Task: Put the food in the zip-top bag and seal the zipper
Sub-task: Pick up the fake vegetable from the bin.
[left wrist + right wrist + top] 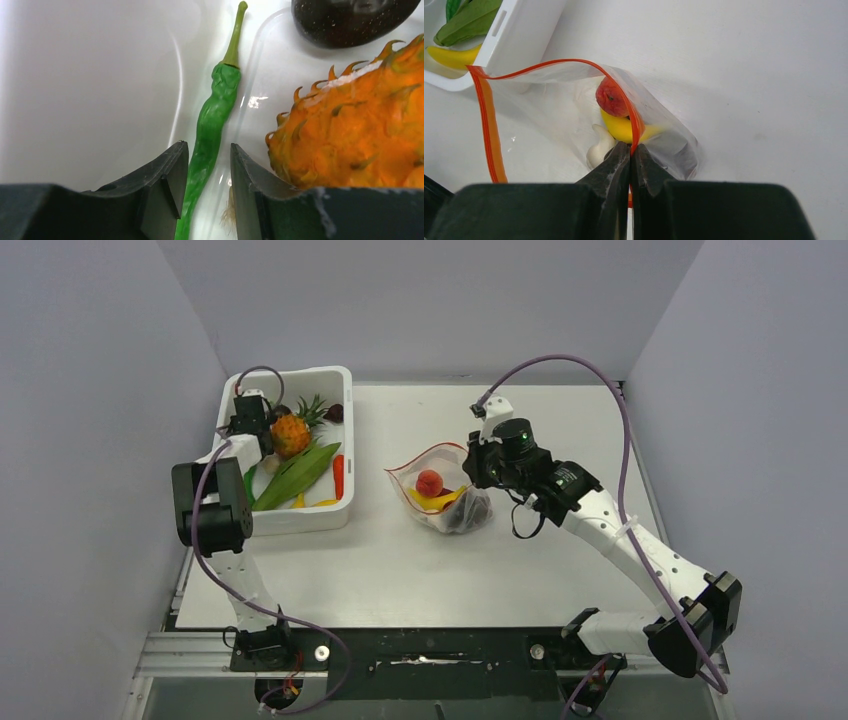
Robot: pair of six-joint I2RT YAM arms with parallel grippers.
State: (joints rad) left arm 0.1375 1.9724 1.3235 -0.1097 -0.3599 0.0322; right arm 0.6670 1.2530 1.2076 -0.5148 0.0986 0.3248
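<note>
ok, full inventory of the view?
table: 1, white, under everything
tub: 1, white, far left
pineapple: 1, orange, in tub
pod: 1, green, in tub
red chili: 1, red, in tub
green chili: 1, green, tub floor
yellow piece: 1, yellow, in tub
dark fruit: 1, dark, tub's far corner
zip-top bag: 1, clear, zipper red-orange, table centre, open
round fruit: 1, red, in bag
banana: 1, yellow, in bag
grapes: 1 bunch, dark, in bag
cables: 2, purple, left and right
left fingers: 2, black, open astride green chili
right fingers: 2, black, shut on bag's zipper
</note>
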